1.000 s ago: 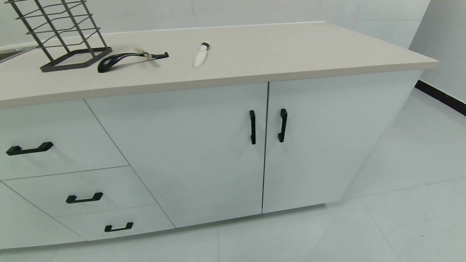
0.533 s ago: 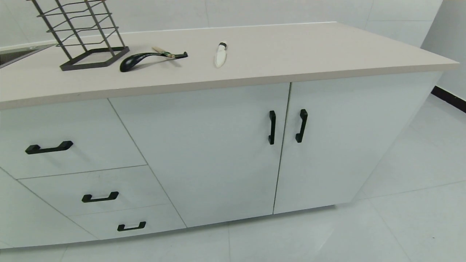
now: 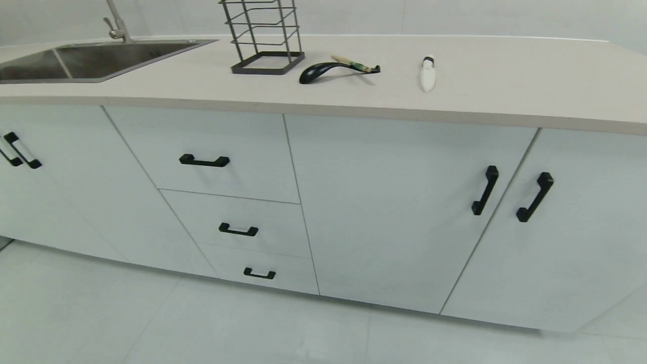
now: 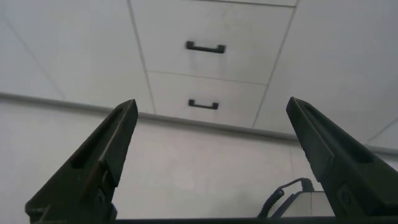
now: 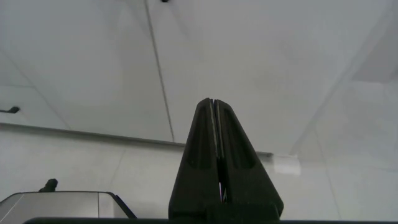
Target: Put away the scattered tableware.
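Black against the pale countertop [image 3: 505, 96], the ladle [image 3: 323, 70] lies just beside the wire rack [image 3: 265, 60], bowl toward the rack and handle running along the counter's length. A wood-handled utensil [image 3: 349, 61] rests across that handle. Near it, on the side away from the rack, a white knife [image 3: 427, 78] lies with its long axis front to back, dark end away from the robot.

All three sit well above and beyond both grippers — these hang low, facing the cabinet fronts. The left gripper [image 4: 211, 106] is spread wide with nothing between its fingers and looks at the drawers [image 4: 205, 74]; the ladle is up and off to its right. The right gripper [image 5: 212, 109] is pressed closed on nothing.

I judge the knife to be the right arm's piece, once its fingers part, while the ladle could go to either arm. Grasping across each handle would call for a different wrist turn — the two axes lie roughly crosswise.
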